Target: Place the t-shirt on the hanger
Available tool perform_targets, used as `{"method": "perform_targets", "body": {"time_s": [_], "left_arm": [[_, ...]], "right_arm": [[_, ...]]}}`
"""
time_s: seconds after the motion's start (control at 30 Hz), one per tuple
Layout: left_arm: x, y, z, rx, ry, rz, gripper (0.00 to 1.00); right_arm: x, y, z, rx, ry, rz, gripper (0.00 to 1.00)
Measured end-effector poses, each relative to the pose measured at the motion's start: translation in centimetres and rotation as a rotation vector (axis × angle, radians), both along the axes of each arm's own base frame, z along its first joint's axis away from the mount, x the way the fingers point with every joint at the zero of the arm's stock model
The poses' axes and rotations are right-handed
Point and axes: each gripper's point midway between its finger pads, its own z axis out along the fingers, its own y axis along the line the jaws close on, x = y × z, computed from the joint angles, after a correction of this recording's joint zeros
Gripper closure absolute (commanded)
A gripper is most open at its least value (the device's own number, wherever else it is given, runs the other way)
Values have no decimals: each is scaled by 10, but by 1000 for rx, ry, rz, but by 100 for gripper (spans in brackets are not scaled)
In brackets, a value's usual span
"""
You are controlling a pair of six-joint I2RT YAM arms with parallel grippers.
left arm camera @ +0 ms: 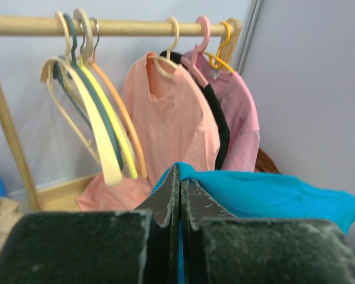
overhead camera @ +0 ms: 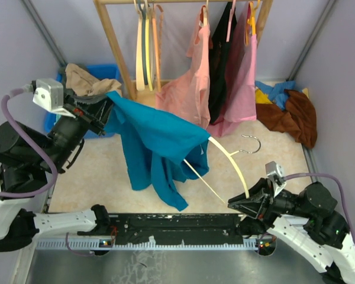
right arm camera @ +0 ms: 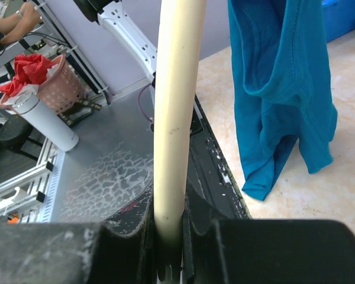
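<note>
Closest to my right wrist camera, the right gripper (right arm camera: 168, 236) pinches one end of the cream hanger (right arm camera: 174, 106), which runs straight up out of the jaws. The left gripper (left arm camera: 180, 201) has its jaws pressed together on a fold of the teal t-shirt (overhead camera: 154, 142), holding it up in the air above the table (overhead camera: 94, 177). From above, the hanger's far arm disappears under the cloth, so I judge one shoulder is in and the other is not yet covered. To do this well I would hold the hanger steady and level, then carry the pinched cloth along the bare arm toward the hook (overhead camera: 251, 145) without tugging, because the shirt hangs slack and could slide off. Room is tight behind: the wooden rack (overhead camera: 115, 53) and the pink shirts (overhead camera: 189, 89) hang just beyond the t-shirt. The table below the shirt offers the freest room to move.
</note>
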Motion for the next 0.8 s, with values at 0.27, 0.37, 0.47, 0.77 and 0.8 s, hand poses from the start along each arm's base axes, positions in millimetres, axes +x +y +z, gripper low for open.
{"method": "perform_targets", "body": {"time_s": [0.27, 0.37, 0.47, 0.77, 0.8], "left_arm": [[11, -32, 28, 33, -28, -23, 100], [14, -41, 27, 52, -25, -34, 100], [15, -45, 29, 56, -25, -40, 100], [10, -40, 39, 37, -39, -51, 100], [10, -39, 40, 37, -39, -51, 99]], "right_arm": [[3, 1, -10, 18, -24, -7, 100], [7, 6, -10, 31, -35, -7, 100], [12, 10, -10, 46, -47, -14, 100], [43, 20, -9, 107, -78, -122, 100], [44, 20, -9, 106, -78, -130, 100]]}}
